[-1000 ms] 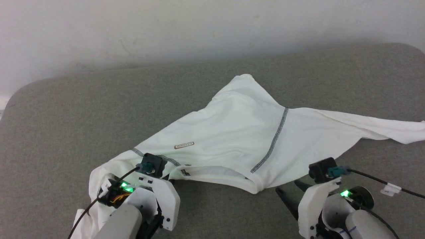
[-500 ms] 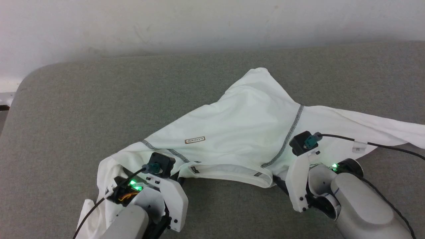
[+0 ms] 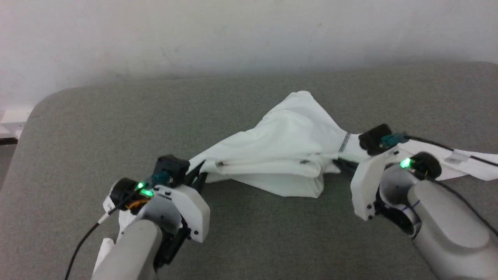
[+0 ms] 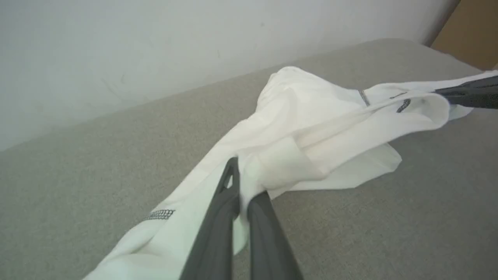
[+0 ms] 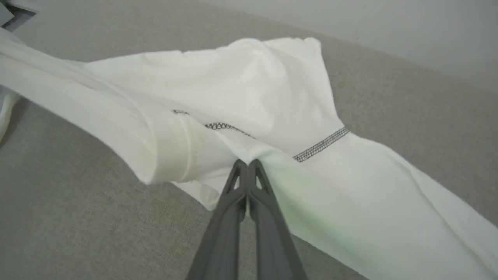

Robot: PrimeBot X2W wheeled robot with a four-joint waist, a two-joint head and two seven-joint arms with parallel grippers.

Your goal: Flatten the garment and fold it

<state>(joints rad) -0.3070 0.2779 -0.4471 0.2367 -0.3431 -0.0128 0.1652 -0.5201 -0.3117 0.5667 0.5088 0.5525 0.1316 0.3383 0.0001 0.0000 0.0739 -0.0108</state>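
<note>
The garment (image 3: pixel 288 147) is a thin white long-sleeved shirt with grey stitched seams, lifted and stretched between my two grippers above the grey cushion. My left gripper (image 3: pixel 200 175) is shut on the cloth near one shoulder seam; in the left wrist view its fingers (image 4: pixel 233 186) pinch the white fabric (image 4: pixel 311 132). My right gripper (image 3: pixel 340 165) is shut on the garment by the other shoulder seam, and in the right wrist view the fingertips (image 5: pixel 246 167) close on a fold of the shirt (image 5: pixel 241 89). One sleeve (image 3: pixel 474 163) trails off to the right.
The grey padded surface (image 3: pixel 249 241) spreads under everything, with a rounded corner at the left (image 3: pixel 42 105). A white wall (image 3: pixel 233 35) rises behind its far edge. Black cables run from both wrists.
My right gripper reached into the shirt near the collar and shut on it. Both arms have raised and pulled the shoulders, bunching the body so the logo is hidden. The head view has shifted too.
</note>
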